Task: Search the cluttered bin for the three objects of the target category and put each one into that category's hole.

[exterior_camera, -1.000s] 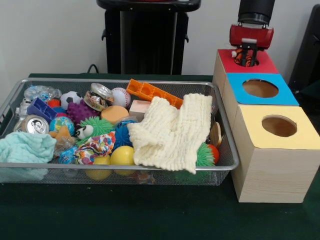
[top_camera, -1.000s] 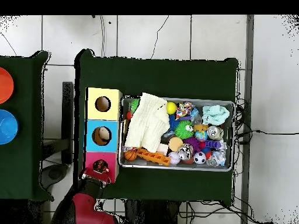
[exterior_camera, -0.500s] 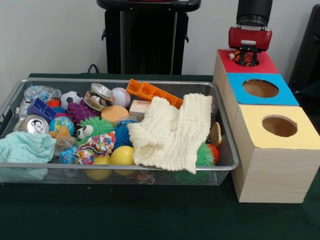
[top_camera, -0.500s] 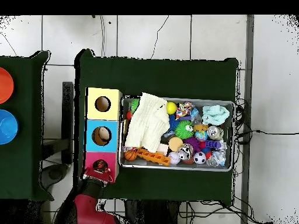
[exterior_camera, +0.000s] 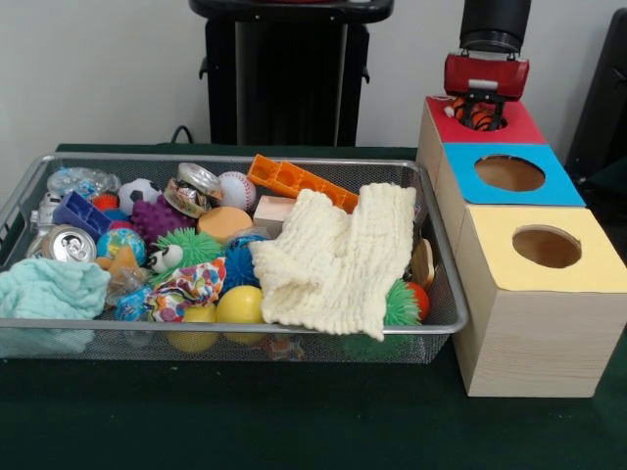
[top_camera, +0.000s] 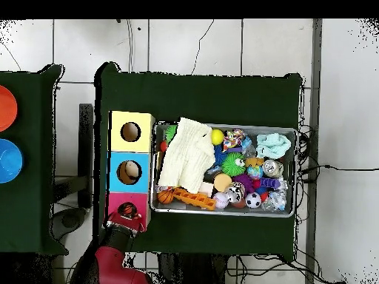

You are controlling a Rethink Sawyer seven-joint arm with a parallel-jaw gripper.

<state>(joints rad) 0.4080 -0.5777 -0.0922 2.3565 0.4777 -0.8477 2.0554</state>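
One tiger toy (exterior_camera: 474, 114) sits in the red box's hole (exterior_camera: 479, 115).

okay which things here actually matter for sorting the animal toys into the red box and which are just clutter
Part of the job:
- orange tiger toy, sitting in the hole of the red-panelled box
- gripper just above it
- wire mesh bin

Just lying about:
- cream cloth
- teal cloth
- drink can
- orange block
- blue-panelled box
- yellow-panelled box

Orange, black-striped tiger toy (exterior_camera: 477, 115) at red-panelled box (exterior_camera: 514, 126); blue box (exterior_camera: 558, 181), yellow box (exterior_camera: 598, 264); silver mesh bin (exterior_camera: 446, 294); cream cloth (exterior_camera: 338, 259); dark green desk (exterior_camera: 294, 421).
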